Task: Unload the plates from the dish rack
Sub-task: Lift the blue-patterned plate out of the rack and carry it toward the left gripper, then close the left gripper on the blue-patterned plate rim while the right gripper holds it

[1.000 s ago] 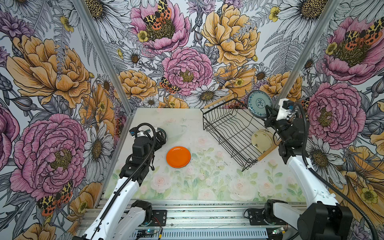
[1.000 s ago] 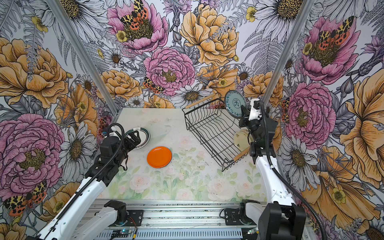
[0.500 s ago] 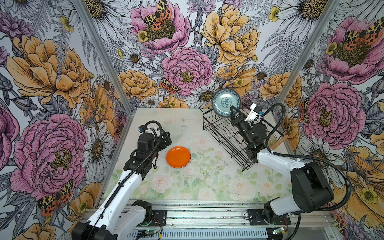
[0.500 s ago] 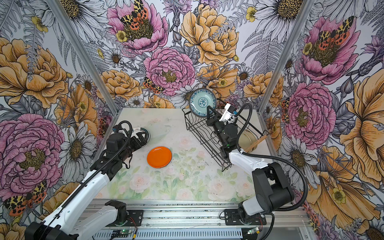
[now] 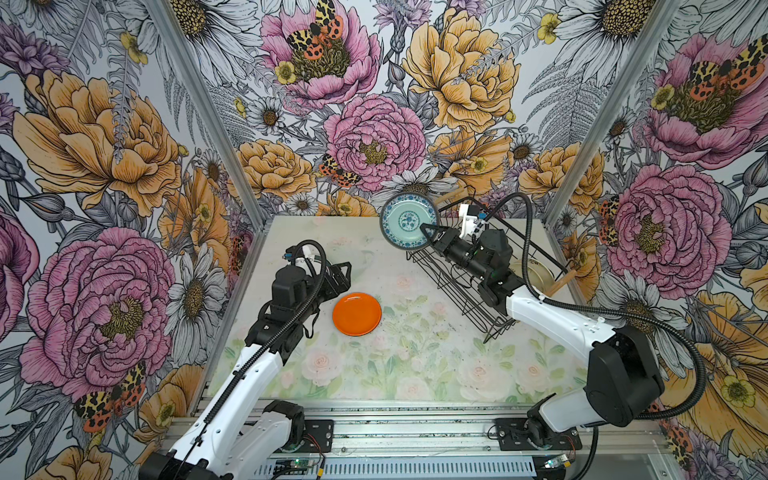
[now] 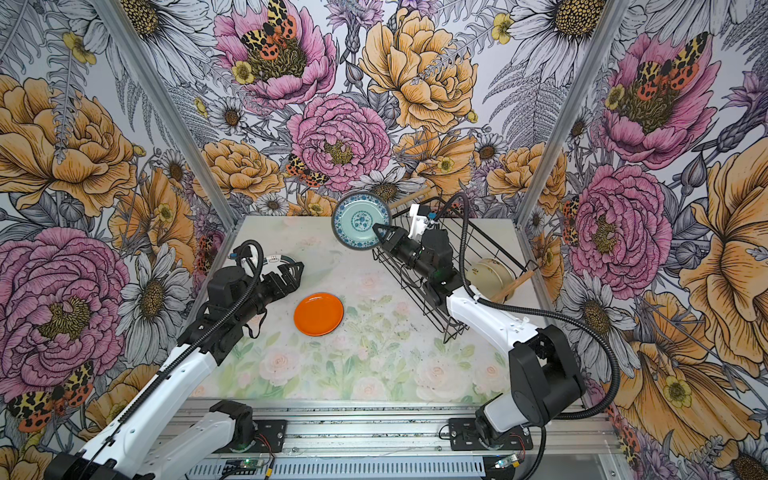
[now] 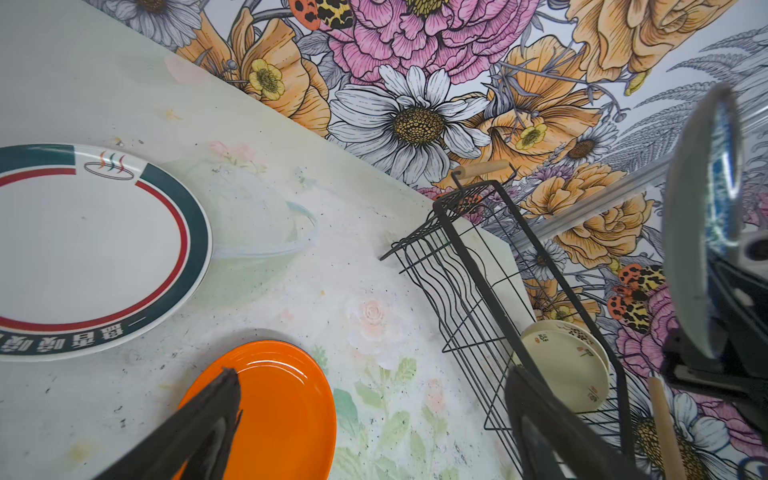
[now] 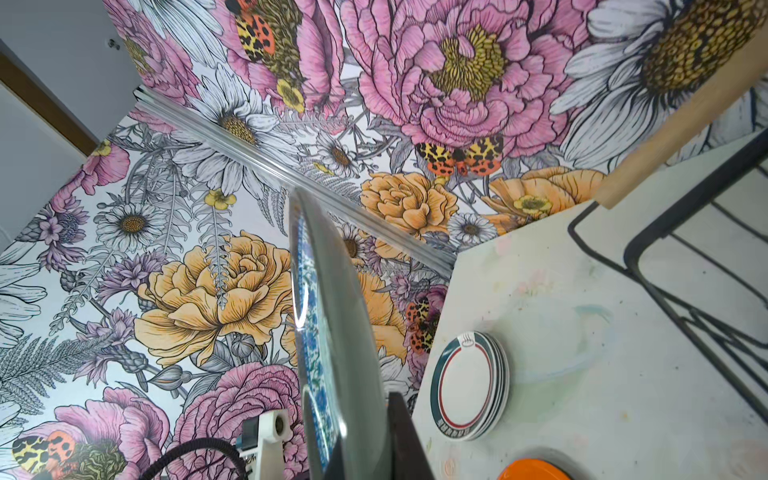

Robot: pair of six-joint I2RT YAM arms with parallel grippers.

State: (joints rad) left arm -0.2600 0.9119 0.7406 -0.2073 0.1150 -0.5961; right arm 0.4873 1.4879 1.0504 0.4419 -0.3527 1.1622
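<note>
My right tool [image 5: 427, 231] is clamped on the teal plate [image 5: 405, 219], tilted over the dish rack's [image 5: 461, 291] far-left corner; I'd level it before lowering beside the orange plate [image 5: 356, 313]; left tool [image 5: 345, 272] stands apart

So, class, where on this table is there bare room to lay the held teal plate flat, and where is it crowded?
Widest bare patch: the table front strip, between the orange plate and the near rail. Another lies between the orange plate and the dish rack. Crowded: the left side, with the white plate stack and left gripper.
</note>
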